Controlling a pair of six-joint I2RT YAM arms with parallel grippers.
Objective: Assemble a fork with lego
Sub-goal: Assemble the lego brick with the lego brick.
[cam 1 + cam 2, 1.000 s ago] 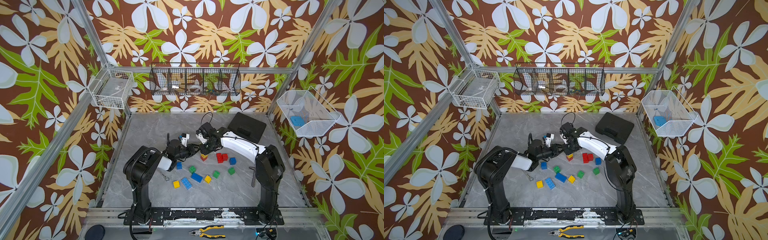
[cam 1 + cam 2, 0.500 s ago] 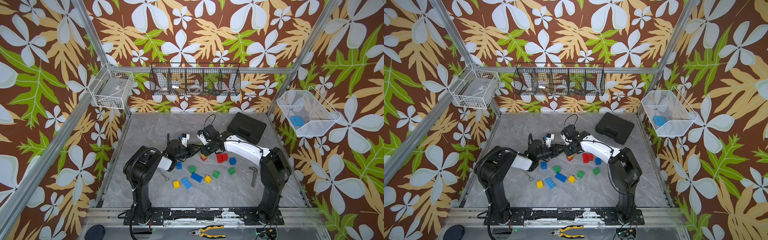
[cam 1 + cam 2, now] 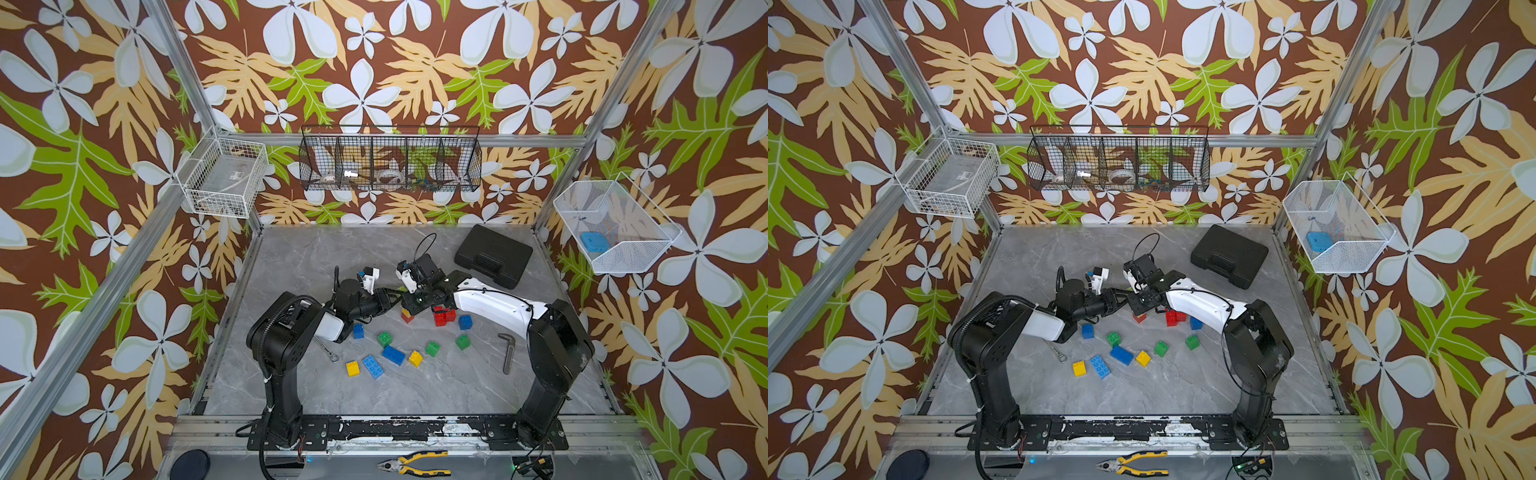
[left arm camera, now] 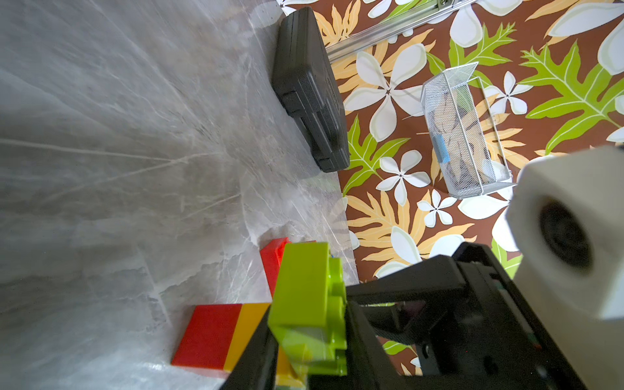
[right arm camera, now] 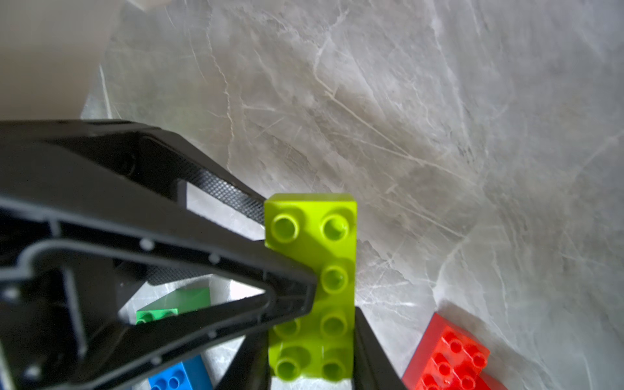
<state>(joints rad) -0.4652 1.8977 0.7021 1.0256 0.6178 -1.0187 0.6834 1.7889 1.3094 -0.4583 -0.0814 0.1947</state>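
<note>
Over the last second the right arm (image 3: 494, 305) has swung its elbow out toward the right edge of the counter (image 3: 415, 395). The hex key (image 3: 508, 353), half hidden behind the arm before, now lies in plain view. The point where the two arms meet has hardly shifted. It sits above the middle of the counter, a little toward the far edge.

There both sets of jaws hold one long lime brick (image 5: 337, 256) clear of the surface. The right jaws are closed narrowly on its long sides at one end. The left jaws, reaching in from the left arm (image 3: 291, 328), pinch it farther along, across the studded face and the underside. Neither grip has loosened.

I judge this a mid-air hand-over or re-grip, with the right arm re-posing around a fixed hold. Until one side lets go, any further swing strains the brick between two clamps. The fork is barely begun: a red-and-yellow stack (image 3: 408, 316) and a red pair (image 3: 442, 316) sit just below. The blue, green and yellow bricks (image 3: 392, 354) lie scattered toward the near edge.
</note>
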